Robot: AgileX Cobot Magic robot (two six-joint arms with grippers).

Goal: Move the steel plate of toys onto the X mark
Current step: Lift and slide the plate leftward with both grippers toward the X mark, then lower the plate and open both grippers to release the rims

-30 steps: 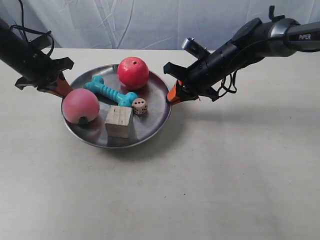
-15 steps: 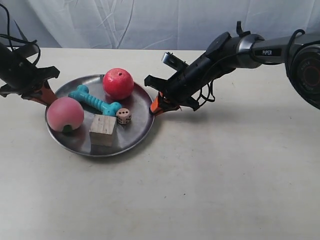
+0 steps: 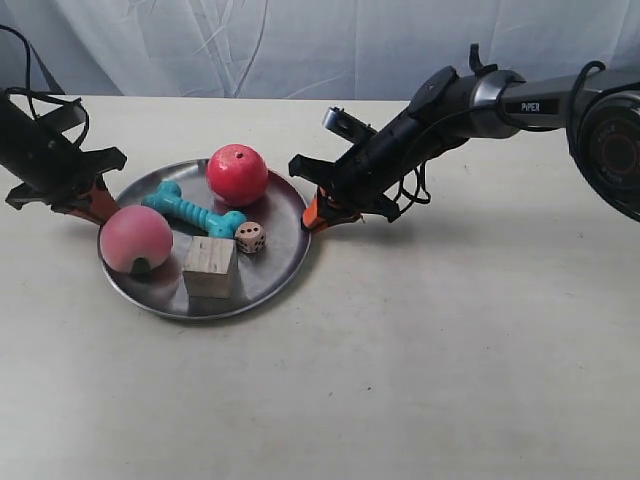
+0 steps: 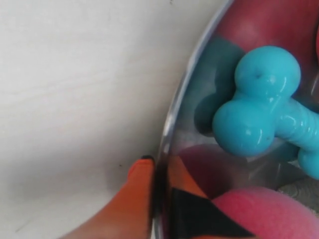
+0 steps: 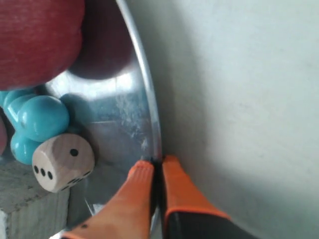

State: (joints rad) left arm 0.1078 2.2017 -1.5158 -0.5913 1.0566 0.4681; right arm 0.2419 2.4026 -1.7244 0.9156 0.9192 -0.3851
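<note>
The steel plate (image 3: 272, 262) lies left of centre and carries the red ball (image 3: 237, 174), pink peach (image 3: 136, 238), teal bone (image 3: 193, 210), wooden cube (image 3: 210, 266) and die (image 3: 250, 237). My left gripper (image 3: 97, 203) is shut on the rim beside the peach. In the left wrist view its orange fingers pinch the rim (image 4: 172, 124) at the gripper (image 4: 158, 169), close to the bone (image 4: 259, 104). My right gripper (image 3: 314, 212) is shut on the opposite rim (image 5: 144, 94); the gripper (image 5: 157, 167) sits by the die (image 5: 62, 162). No X mark shows in any view.
The pale tabletop (image 3: 450, 350) stretches wide to the right and front of the plate. A white cloth backdrop (image 3: 300, 40) hangs behind the table's far edge. The right arm's dark links and cables (image 3: 470, 100) reach in over the table from the right.
Both grippers, still shut on the rim, have carried the plate to the exterior view's left and toward the camera; over the last half second it barely shifted. The peach has kept its place on the plate.
</note>
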